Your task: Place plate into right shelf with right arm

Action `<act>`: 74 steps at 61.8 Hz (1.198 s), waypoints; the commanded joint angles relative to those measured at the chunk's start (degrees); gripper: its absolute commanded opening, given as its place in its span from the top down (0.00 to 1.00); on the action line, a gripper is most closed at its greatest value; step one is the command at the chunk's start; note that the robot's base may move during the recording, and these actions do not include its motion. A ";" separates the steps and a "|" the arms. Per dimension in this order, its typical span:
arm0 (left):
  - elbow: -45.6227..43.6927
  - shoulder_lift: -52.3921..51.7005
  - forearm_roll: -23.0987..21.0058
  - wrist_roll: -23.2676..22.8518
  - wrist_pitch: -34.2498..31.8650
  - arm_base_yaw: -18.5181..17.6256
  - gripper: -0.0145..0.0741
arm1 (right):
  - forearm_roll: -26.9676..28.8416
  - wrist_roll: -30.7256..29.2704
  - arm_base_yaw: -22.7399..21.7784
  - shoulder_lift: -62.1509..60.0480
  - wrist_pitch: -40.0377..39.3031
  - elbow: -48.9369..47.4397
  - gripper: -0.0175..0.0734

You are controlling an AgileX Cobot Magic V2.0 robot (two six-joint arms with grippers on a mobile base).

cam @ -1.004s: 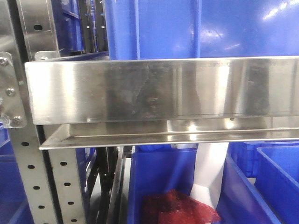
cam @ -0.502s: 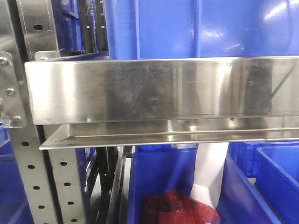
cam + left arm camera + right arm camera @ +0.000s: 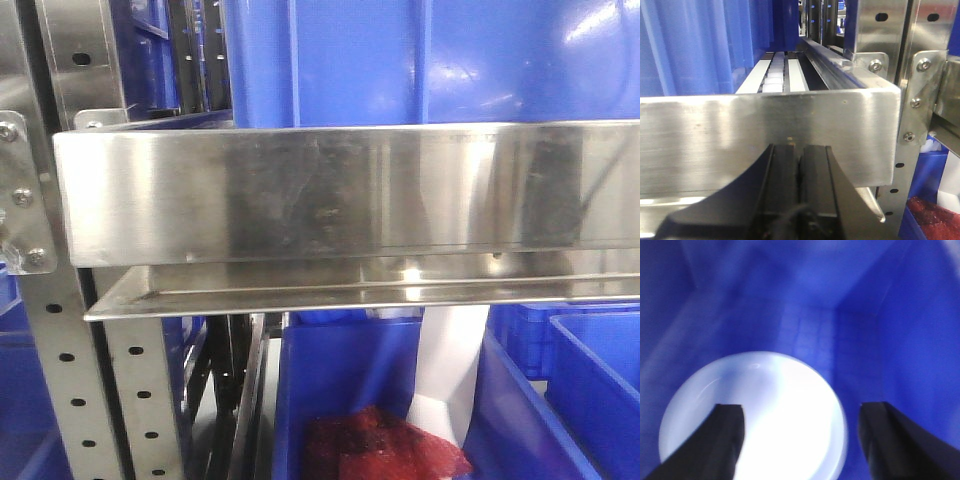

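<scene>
Right wrist view: blue bin (image 3: 850, 300) walls close around the plate (image 3: 770, 415), white, glossy, lying on the bin's floor. Right end effector (image 3: 800, 440) spread wide, holding nothing. Left end effector (image 3: 800, 190) closed, before the left shelf lip.

The front view faces the shiny steel shelf's broad front lip (image 3: 340, 190) closely, level. The left wrist view sits nearer, showing the left shelf's lip and the perforated upright. The right wrist view looks down into a blue plastic bin (image 3: 875, 335).
</scene>
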 commanded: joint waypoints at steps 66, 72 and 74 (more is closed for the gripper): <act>0.45 -0.63 -0.34 -0.16 -4.79 -0.33 0.89 | 1.20 -5.13 -0.34 -77.09 -16.82 59.51 0.78; 0.45 -0.63 -0.34 -0.16 -4.79 -0.33 0.89 | 1.20 -5.13 -0.34 -78.78 -15.98 62.12 0.79; 0.45 -0.63 -0.34 -0.16 -4.79 -0.33 0.89 | 1.20 -5.13 -0.34 -78.84 -15.58 62.68 0.79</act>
